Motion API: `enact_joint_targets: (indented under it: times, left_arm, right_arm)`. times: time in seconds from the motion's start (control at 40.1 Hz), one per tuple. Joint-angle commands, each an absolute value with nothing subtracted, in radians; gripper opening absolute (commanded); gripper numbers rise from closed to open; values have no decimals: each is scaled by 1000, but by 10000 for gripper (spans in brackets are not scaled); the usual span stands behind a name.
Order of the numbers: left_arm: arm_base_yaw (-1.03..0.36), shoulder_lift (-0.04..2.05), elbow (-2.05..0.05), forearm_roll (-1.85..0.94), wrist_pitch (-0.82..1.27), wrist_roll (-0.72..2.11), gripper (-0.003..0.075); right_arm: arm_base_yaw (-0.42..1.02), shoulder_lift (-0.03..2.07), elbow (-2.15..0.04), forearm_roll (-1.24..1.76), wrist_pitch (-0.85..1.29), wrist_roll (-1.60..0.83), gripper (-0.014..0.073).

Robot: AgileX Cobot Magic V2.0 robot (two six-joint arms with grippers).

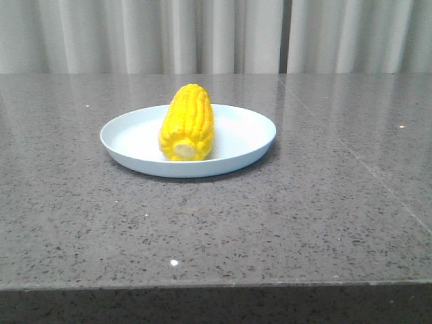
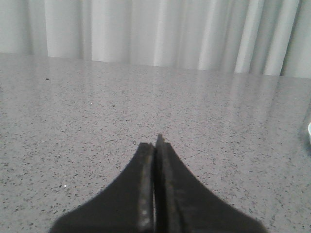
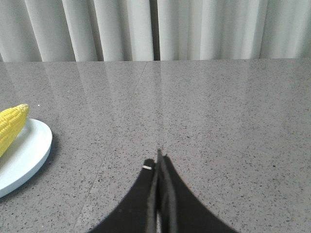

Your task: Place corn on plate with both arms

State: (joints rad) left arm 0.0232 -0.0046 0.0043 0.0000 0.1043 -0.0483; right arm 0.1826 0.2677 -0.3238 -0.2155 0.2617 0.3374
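Bright yellow plastic-looking corn cob point(image 1: 187, 122) resting on round pale blue plate point(image 1: 243, 138), centre frame — likely light, rigid, bumpy; best gripped mid-length. Left gripper point(image 2: 156, 145) and right gripper point(image 3: 159, 160) empty, fingers pressed together.

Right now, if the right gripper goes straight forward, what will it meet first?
Probably nothing: the right gripper points over bare table toward the curtain; the plate lies off to the side.

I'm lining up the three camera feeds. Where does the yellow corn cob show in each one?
Front view: the bright yellow plastic-looking corn cob lies on the round pale blue plate, stub end toward the camera.
Left wrist view: not in it.
Right wrist view: its tip at the left edge.
Shared landmark: the pale pleated curtain.
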Motion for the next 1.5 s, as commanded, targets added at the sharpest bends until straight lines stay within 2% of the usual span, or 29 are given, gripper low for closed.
enact_joint_targets:
  times: [0.0, 0.225, 0.449, 0.724, 0.999, 1.473]
  left_arm:
    - [25, -25, 9, -6, 23, -50, -20]
    - [25, -25, 9, -6, 23, -50, -20]
    - [25, -25, 9, -6, 23, -50, -20]
    - [25, -25, 9, -6, 23, -50, -20]
    - [25, -25, 9, -6, 23, -50, -20]
    - [25, -25, 9, -6, 23, -50, -20]
  right_arm:
    - [179, 276, -353, -233, 177, 331, -68]
    - [179, 276, -315, -229, 159, 303, -68]
    - [102, 267, -175, 22, -13, 0, -68]
    - [23, 117, 5, 64, 0, -10, -68]
    - [11, -28, 22, 76, 95, -10, -68]
    - [11, -26, 22, 76, 83, -10, -68]
